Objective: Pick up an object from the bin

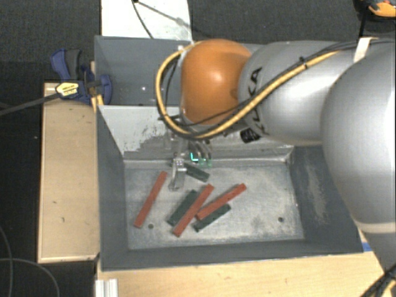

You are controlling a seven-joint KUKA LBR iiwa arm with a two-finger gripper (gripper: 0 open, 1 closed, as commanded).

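Your gripper [179, 176] hangs low near the back wall of the bin [267, 216], left of the floor's middle. The orange wrist cover [210, 82] and the arm hide so much of it that you cannot tell how wide it stands or whether it has anything in it. Two things lie closest. Just to its left is the upper end of a long red stick [151, 198], whose long axis runs from near the back wall down toward the front-left corner. Just to its right lies a short dark block [199, 173], close under the back wall with its length roughly along that wall. The gripper sits between the two — whether it touches either, you cannot tell. A loose fan of red and dark sticks [193, 210] lies farther forward, about the floor's middle. If you go for the red stick, I judge the closing line should cross its slant — not run along it.
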